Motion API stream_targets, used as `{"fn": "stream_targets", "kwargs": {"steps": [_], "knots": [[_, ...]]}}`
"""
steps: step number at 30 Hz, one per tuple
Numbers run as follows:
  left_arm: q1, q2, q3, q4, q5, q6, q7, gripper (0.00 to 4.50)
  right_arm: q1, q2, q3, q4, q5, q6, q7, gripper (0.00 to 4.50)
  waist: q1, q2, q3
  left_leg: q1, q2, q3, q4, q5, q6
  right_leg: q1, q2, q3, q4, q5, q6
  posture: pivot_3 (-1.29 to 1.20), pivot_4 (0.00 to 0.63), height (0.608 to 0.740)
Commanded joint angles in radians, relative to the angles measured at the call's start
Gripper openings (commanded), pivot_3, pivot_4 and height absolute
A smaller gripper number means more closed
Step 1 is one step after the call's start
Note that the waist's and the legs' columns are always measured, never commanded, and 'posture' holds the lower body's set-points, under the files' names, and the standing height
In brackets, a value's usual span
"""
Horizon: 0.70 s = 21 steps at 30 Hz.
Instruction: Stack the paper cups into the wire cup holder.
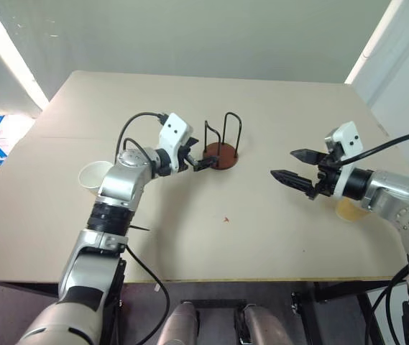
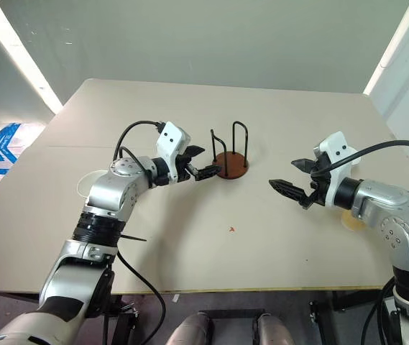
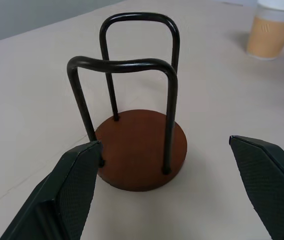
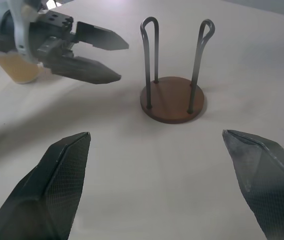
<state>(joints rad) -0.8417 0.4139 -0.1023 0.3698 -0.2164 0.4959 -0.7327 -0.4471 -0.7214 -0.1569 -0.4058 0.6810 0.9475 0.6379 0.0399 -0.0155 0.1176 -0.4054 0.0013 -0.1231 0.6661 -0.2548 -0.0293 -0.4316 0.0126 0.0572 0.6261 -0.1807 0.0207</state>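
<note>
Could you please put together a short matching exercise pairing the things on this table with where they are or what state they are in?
Things:
1. wire cup holder
2. left gripper
3. right gripper
4. paper cup

Descriptions:
A. open, close beside the holder's base
B. empty, mid-table
C. open, apart from the holder
D. partly hidden behind the left arm

Pairs: 1-B, 2-A, 3-C, 4-D

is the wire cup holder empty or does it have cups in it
Empty: the wire cup holder shows a bare brown base between its two black loops, no cup inside.
</note>
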Motion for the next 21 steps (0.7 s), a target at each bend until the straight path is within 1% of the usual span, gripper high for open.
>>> {"fn": "stream_targets", "kwargs": {"steps": [1,5,10,20,21], "knots": [[-0.045,-0.015,0.003,0.021,0.017,-0.033,-0.002,4.50,-0.002,-0.028,-0.046,-0.039,0.022,-0.004,0.008,4.48,0.000,0.000,0.000,0.000,0.000,0.000,0.000,0.000,0.000,0.000,0.000,0.000,0.000,0.000,0.000,0.00,0.150,0.740],[-0.064,-0.038,0.007,0.061,0.021,-0.031,-0.009,4.50,-0.002,-0.033,-0.046,-0.039,0.025,-0.006,0.005,4.48,0.001,0.000,0.000,0.000,0.000,0.001,0.000,0.001,0.000,0.001,0.000,0.001,0.000,-0.001,0.002,0.00,0.150,0.740],[-0.124,-0.090,0.008,0.168,0.038,-0.056,0.001,4.50,0.002,-0.031,-0.046,-0.044,0.027,-0.006,0.000,4.48,0.004,0.000,0.000,0.000,0.000,0.001,0.001,0.001,0.001,0.001,0.000,0.001,-0.001,-0.001,0.003,0.00,0.150,0.740],[-0.208,-0.194,-0.011,0.369,0.097,-0.178,-0.001,4.50,0.009,-0.027,-0.051,-0.053,0.031,-0.002,-0.014,4.48,0.009,0.000,0.000,-0.001,-0.001,0.003,0.002,0.001,0.002,0.002,-0.001,0.003,-0.001,-0.001,0.006,0.00,0.150,0.740],[-0.214,-0.201,-0.009,0.384,0.100,-0.188,-0.001,4.33,0.011,-0.027,-0.053,-0.055,0.032,-0.002,-0.016,4.50,0.009,0.000,0.000,-0.001,-0.001,0.003,0.002,0.002,0.002,0.002,-0.001,0.003,-0.001,-0.002,0.007,0.00,0.150,0.740]]}}
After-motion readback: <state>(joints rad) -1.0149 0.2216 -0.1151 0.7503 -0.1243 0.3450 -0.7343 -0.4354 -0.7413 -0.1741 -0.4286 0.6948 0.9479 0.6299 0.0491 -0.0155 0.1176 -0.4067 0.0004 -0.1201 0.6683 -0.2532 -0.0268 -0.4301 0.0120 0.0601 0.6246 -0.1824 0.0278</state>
